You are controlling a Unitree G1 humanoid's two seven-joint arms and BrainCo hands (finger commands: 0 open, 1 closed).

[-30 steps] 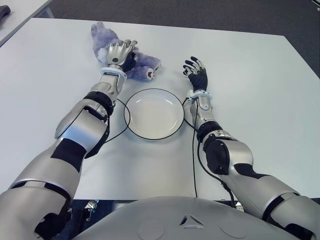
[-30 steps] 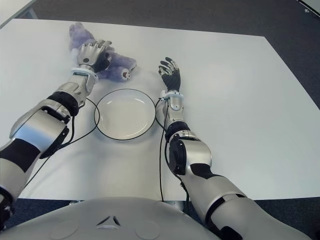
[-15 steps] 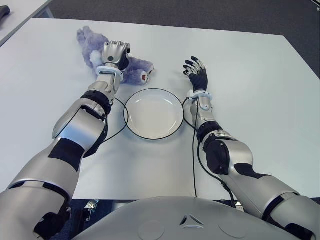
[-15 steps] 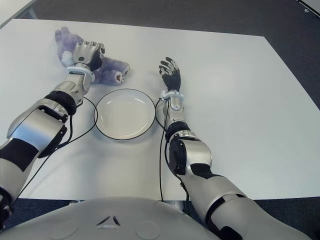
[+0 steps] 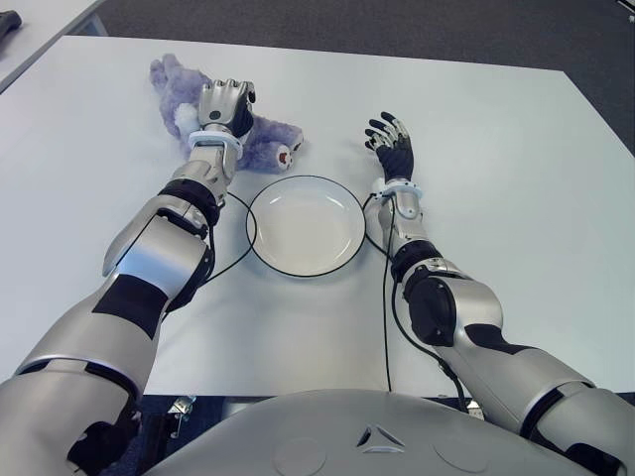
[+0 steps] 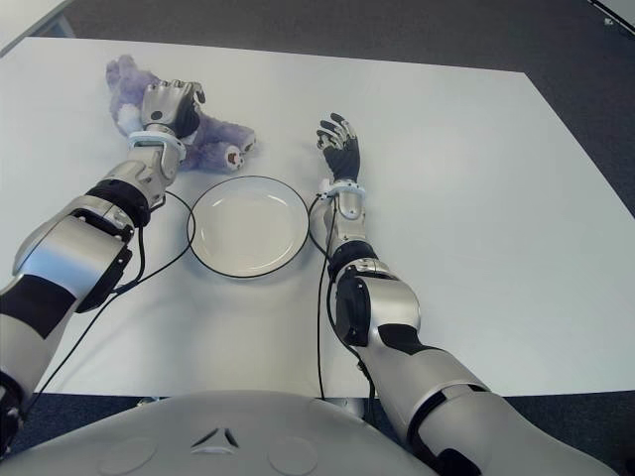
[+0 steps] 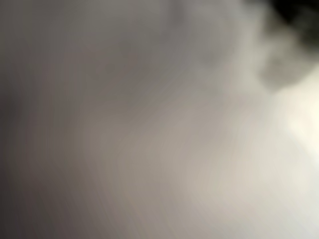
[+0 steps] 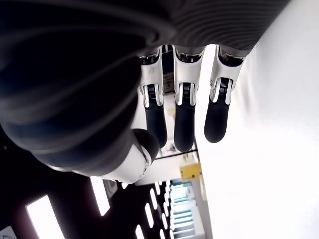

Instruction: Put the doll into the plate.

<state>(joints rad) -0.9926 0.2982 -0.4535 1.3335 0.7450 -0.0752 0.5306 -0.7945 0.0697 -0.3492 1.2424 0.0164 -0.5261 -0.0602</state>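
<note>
- Plush fur, shaggy and lavender, is covering the doll [image 5: 263,139], a soft lumpy toy lying in the upper left of the frame on the white table [image 5: 516,178]; a paler patch is showing on its body and a small foot with a reddish sole is pointing toward the plate.
- The plate [image 5: 306,226] is sitting just below the middle of the frame: round, shallow, glossy white with a thin dark rim, and it is holding nothing.
- The doll is lying outside the plate, just above its upper left edge and not touching it as far as I can tell.
- A thin black cable [image 5: 241,256] is looping over the table along the plate's left side.
- My left hand [image 5: 223,104], silver-shelled with dark joints, is pressing down onto the middle of the doll, its fingers curling into the fur and gripping it; my own wrist view is giving only a grey blur, so I am reading this from the head views.
- My right hand [image 5: 390,147], black-fingered with metal knuckles, is showing just above and to the right of the plate, fingers stretched out nearly straight and slightly fanned, holding nothing.
</note>
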